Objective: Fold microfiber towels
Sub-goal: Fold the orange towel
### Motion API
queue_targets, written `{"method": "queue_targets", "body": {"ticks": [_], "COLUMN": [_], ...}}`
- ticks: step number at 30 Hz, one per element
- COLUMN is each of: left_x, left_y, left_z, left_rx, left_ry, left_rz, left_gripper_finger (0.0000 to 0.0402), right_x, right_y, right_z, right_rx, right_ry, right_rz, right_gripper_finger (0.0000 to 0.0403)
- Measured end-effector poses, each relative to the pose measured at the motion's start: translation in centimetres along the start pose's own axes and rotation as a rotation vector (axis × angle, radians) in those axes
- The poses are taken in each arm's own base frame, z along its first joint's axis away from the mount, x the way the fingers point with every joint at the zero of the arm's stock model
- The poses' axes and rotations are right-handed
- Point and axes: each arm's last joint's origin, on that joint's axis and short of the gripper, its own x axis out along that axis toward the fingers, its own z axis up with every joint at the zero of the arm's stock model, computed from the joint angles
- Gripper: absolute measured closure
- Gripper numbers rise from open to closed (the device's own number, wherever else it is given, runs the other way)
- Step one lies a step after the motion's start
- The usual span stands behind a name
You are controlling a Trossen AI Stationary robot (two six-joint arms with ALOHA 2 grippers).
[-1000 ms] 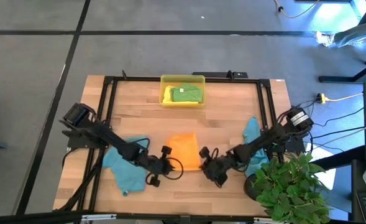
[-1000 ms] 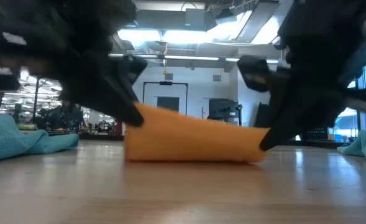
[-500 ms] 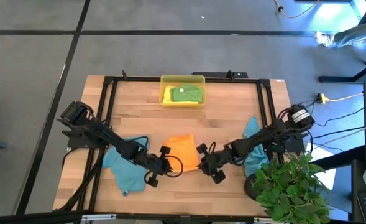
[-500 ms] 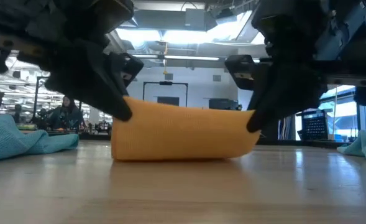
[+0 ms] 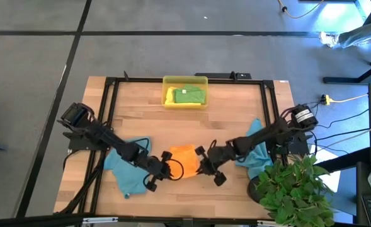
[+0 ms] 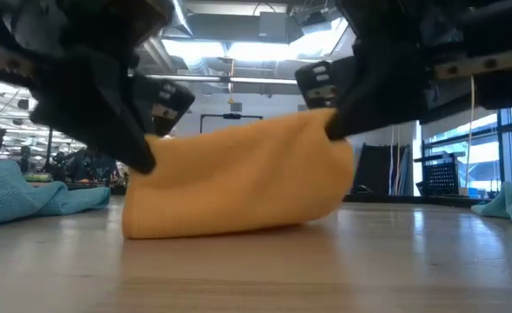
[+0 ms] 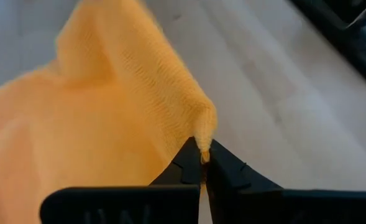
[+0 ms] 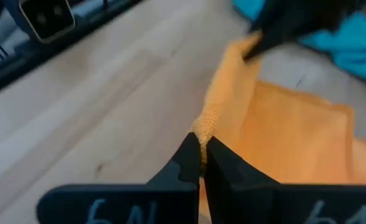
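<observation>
Both grippers, left (image 5: pixel 165 171) and right (image 5: pixel 203 167), pinch the orange towel (image 5: pixel 184 161) mid-fold near the tabletop's middle; two teal towels (image 5: pixel 125 171) still wait unfolded.

Light wooden tabletop (image 5: pixel 229 120) with a black metal frame (image 5: pixel 113 81) running round its edges. At the far middle edge sits a translucent yellow plastic tray (image 5: pixel 185 80), rectangular. A leafy green potted plant (image 5: pixel 295 189) is at the near right corner, hanging over the table's edge. A yellow cable (image 5: pixel 346 99) trails on the grey floor (image 5: pixel 172 38) off to the right. Low down you see bright ceiling lights (image 6: pixel 238 50) and a dark doorway (image 6: pixel 231 130) behind.
</observation>
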Motion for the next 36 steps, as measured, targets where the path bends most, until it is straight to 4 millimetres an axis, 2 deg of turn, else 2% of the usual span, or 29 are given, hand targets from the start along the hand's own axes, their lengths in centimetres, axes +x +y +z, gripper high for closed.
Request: {"method": "queue_targets", "body": {"ticks": [5,10,14,20,24,30,36], "left_x": [-0.8,-3.4,-4.8,-4.6,-4.5,-4.3,-4.3], "left_y": [1.3,2.7,4.3,6.7,7.7,8.1,8.2], "left_z": [-1.7,-3.7,-5.3,-6.9,-7.4,-7.8,-8.0], "left_rx": [-0.035,-0.076,-0.16,-0.244,-0.274,-0.286,-0.295], "left_ry": [-0.037,-0.177,-0.217,-0.155,-0.133,-0.108,-0.096], "left_rz": [0.01,0.051,0.121,0.183,0.2,0.199,0.228], "left_gripper_finger": [0.0401,0.0401,0.0401,0.0401,0.0401,0.0401,0.0398], "right_x": [-0.6,-1.6,-2.3,-2.5,-1.9,-0.8,-0.8], "right_y": [-2.8,-4.9,-6.4,-7.7,-8.1,-8.6,-9.1], "right_z": [-1.6,-4.1,-5.2,-6.4,-7.7,-9.1,-9.6], "right_rx": [0.051,0.133,0.175,0.245,0.283,0.322,0.359], "right_ry": [-0.035,-0.091,-0.111,-0.063,-0.025,-0.01,-0.015], "right_rz": [-0.049,-0.113,-0.18,-0.269,-0.283,-0.327,-0.344], "right_gripper_finger": [0.0397,0.0397,0.0397,0.0397,0.0397,0.0397,0.0383]}}
